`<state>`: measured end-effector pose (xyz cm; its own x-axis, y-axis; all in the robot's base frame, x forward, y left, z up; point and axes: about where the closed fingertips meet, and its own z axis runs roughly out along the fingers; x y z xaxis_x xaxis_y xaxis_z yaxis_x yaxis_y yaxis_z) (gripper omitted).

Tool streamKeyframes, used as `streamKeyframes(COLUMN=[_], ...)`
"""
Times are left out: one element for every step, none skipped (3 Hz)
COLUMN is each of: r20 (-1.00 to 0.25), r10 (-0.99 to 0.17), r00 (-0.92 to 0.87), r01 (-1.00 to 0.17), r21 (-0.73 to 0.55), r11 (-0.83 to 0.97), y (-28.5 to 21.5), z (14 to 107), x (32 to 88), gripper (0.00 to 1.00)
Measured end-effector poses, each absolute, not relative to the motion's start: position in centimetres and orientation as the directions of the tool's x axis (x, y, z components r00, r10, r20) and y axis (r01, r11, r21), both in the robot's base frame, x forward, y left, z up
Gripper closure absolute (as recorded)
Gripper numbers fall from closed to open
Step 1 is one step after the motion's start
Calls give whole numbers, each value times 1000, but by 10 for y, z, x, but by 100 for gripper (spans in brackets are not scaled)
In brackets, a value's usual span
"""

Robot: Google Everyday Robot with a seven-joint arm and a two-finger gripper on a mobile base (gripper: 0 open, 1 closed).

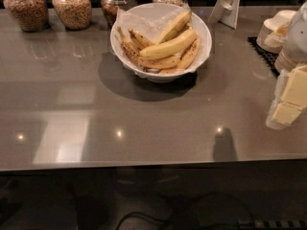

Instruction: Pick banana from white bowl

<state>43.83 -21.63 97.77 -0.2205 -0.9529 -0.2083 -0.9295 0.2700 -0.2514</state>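
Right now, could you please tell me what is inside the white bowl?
Crumpled white paper lines the white bowl, and several bananas lie on it, the plump yellow banana on top. The bowl's bottom is covered. The claw hangs at the right edge, away from it.

— How many bananas [168,45]?
— At least six, in one white bowl [204,30].
— And the rest?
— Four glass jars [72,6], one stack of pale bowls [274,27], and one gripper [289,102] at the desk's [144,123] right edge.

In white bowl [163,74]: banana [169,45]; gripper [289,102] far right, apart.
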Motion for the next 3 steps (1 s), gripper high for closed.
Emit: streamKeyframes(r20=[-208, -237, -301], r10=[-953, -953, -947], r00=[-220, -189, -113], r01=[-929, -926, -918], r21=[-252, -278, -333], r11=[270, 253, 216], y=[-216, -211, -201], z=[978, 981, 987], x=[438, 446, 470], gripper=[0, 0, 0])
